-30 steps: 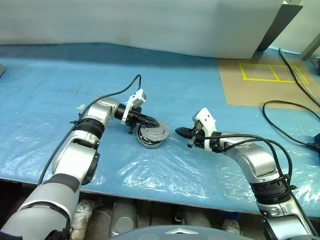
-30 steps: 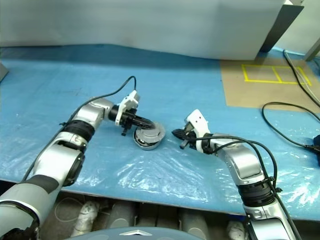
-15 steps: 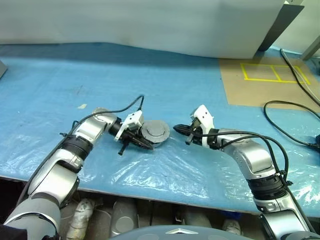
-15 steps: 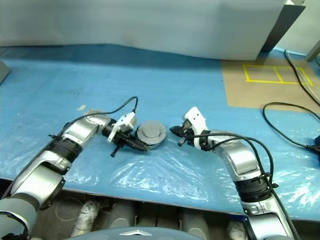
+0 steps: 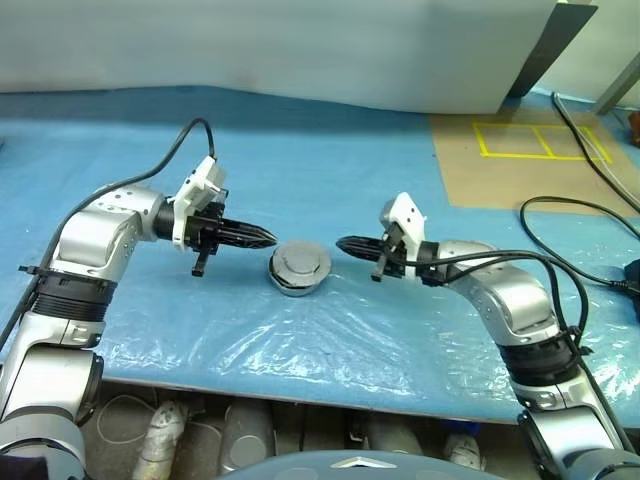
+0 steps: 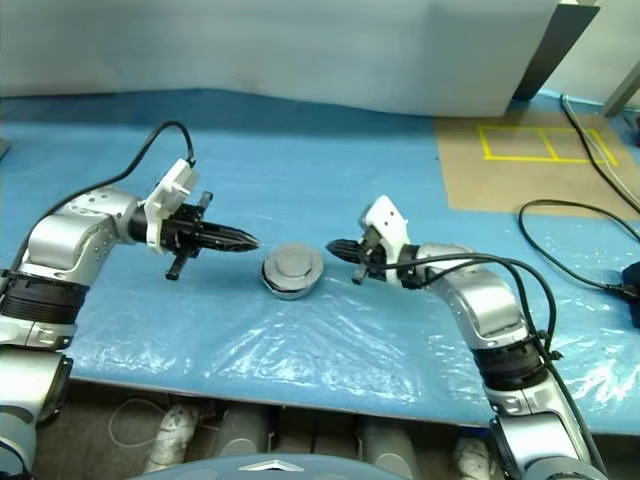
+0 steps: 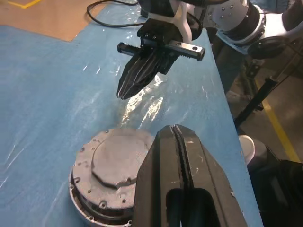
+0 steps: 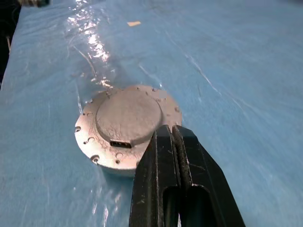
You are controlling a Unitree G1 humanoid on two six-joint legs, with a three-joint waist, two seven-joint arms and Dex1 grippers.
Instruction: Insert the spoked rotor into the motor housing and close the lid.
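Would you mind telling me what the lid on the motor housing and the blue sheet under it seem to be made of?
The lid looks like cast metal: matte grey, grainy raised centre, a paler flange dotted with small holes. The blue sheet looks like thin plastic film: it wrinkles and throws glossy white glare.

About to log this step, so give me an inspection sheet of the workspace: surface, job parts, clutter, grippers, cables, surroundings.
Surface: blue plastic sheet over the table, wrinkled near the front edge.
Job's things: lid rests tilted, not fully closed, on the motor housing, between the grippers; rotor not visible.
Clutter: nothing seen.
Grippers: left gripper shut, empty, apart from the lid on its left; right gripper shut, empty, apart on its right.
Cables: black cable looping on the table's right side; each arm carries its own black cable.
Surroundings: brown board with yellow tape lines at far right; pale wall panel behind.
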